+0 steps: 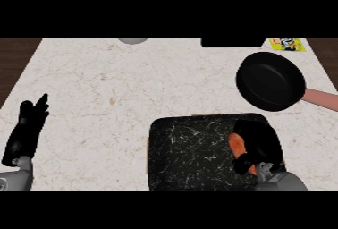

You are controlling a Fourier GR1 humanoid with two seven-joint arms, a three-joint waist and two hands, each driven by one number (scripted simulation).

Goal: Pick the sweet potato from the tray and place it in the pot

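Counter (119, 94): one pale marbled top, filling most of the view, with dark wood showing past its left and right edges.
Tray (191, 152): one, black with white veining, at the near edge, right of centre.
Sweet potato (235, 143): one, orange, lying on the right part of the tray, mostly hidden under the right hand; only slivers visible at the hand's left and near sides.
Right hand (260, 145): one, black, over the right side of the tray, fingers curled round the sweet potato, grasping it; grey forearm entering from the near edge.
Left hand (27, 129): one, black, resting at the left edge of the view, fingers straight and pointing far, released, holding nothing, well apart from the tray.
Pot (271, 80): one, black and round, on the counter at far right, beyond the tray and apart from it; inside looks bare and dark.
Handle (322, 98): one, pinkish, sticking out to the right from the pot's rim toward the view's right edge.
Far edge, three things, each cut off: one pale rounded thing (133, 40) left of centre, one black block (232, 43) right of centre, one yellow packet (288, 44) further right.
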